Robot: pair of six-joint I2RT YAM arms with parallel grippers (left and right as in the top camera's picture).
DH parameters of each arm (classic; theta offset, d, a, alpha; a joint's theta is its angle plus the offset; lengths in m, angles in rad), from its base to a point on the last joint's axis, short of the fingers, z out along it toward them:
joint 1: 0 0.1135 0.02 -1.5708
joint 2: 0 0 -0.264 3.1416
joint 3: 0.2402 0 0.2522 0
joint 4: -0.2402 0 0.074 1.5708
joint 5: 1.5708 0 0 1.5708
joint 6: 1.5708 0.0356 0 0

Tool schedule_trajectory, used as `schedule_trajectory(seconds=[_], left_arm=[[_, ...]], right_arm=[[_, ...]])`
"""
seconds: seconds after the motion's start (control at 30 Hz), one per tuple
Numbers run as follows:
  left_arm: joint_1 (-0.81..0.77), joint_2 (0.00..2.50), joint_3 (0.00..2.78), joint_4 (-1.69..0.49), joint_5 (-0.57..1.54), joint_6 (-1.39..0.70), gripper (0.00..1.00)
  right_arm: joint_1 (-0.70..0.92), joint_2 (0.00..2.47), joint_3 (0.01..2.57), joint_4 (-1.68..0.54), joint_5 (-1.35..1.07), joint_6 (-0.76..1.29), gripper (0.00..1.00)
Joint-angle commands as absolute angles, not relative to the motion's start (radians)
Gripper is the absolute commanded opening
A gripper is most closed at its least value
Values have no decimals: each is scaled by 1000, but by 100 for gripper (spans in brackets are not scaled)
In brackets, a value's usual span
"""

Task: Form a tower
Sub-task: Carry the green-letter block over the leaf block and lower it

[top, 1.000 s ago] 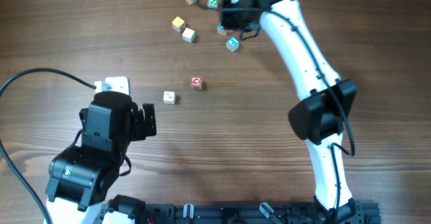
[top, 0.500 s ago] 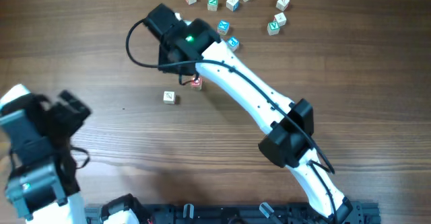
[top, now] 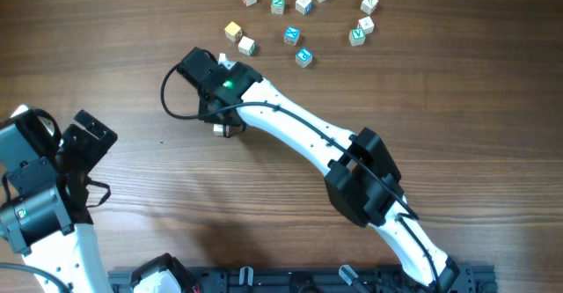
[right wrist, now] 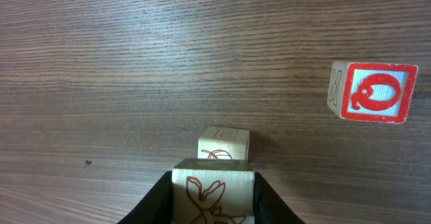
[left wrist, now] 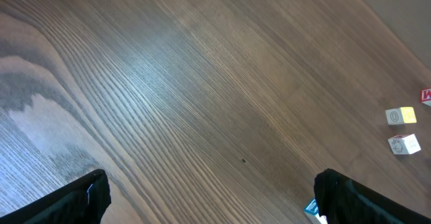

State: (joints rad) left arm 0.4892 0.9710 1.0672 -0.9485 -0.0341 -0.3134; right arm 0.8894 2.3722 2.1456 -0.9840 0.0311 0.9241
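the right gripper (right wrist: 213,183) is no longer up among the loose cubes (top: 303,4) at the far edge, where i had it a second ago. it now hangs over the middle-left of the table (top: 475,108), fingers clenched on a carried cube (right wrist: 213,196), pale with a red drawing. just ahead of it on the wood lies the base cube (right wrist: 224,145), in the same spot as before. a red-bordered cube (right wrist: 374,91) sits off to one side, clear of both.

so the carry looks done and the placing is what's left. no tower stands yet that i can see; its site is that base cube under the right gripper (whether the carried cube already touches it, i cannot tell from this angle).

the left gripper (left wrist: 210,180) has swung back toward the near-left corner, jaws spread wide, empty and out of the way.
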Motion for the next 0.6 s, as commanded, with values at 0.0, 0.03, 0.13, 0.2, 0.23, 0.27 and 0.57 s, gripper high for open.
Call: schedule_trajectory(seconds=[0.0, 0.03, 0.13, 0.2, 0.23, 0.27, 0.57], left_arm=[[484, 981, 1086, -946, -19, -319, 100], [484, 982, 1086, -947, -19, -319, 100], [484, 982, 1086, -947, -19, -319, 100], [484, 982, 1086, -947, -19, -319, 100], [484, 982, 1086, -947, -19, -319, 100], [484, 982, 1086, -947, -19, -319, 100], [484, 982, 1086, -946, -19, -319, 100]], right_arm=[[907, 2394, 2118, -955, 87, 943, 13], [909, 2397, 2118, -953, 88, 943, 13], [915, 2406, 2118, -953, 121, 944, 14], [920, 2416, 2118, -944, 124, 945, 17], [923, 2424, 2118, -943, 128, 946, 19], [925, 2431, 2118, -938, 128, 946, 20], [935, 2452, 2118, -940, 159, 996, 20]])
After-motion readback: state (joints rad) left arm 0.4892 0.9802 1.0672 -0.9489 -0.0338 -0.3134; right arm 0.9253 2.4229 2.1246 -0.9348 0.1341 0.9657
